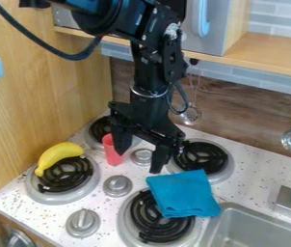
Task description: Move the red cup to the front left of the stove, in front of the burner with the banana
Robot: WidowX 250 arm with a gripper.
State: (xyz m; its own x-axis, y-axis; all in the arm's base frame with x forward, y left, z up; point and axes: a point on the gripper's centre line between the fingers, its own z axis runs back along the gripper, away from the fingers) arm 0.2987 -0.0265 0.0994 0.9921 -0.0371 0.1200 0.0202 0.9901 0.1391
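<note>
Fingers [157, 163] of the gripper [138, 161]: two, spread apart, released. One red cup [112, 153] is beside one fingertip; one blue cloth [183, 194], near the other, overlaps two of four coil burners [149, 219]. One yellow banana [57, 155] rests on a third. Countertop knobs [117, 186]: three.

The arm [149, 70] is black – glossy and rounded near the top edge – with small pale screws [143, 37], a thick black cable [75, 57] looping at upper left, a silvery band [149, 95] and a blocky, angular black gripper [137, 161].
</note>
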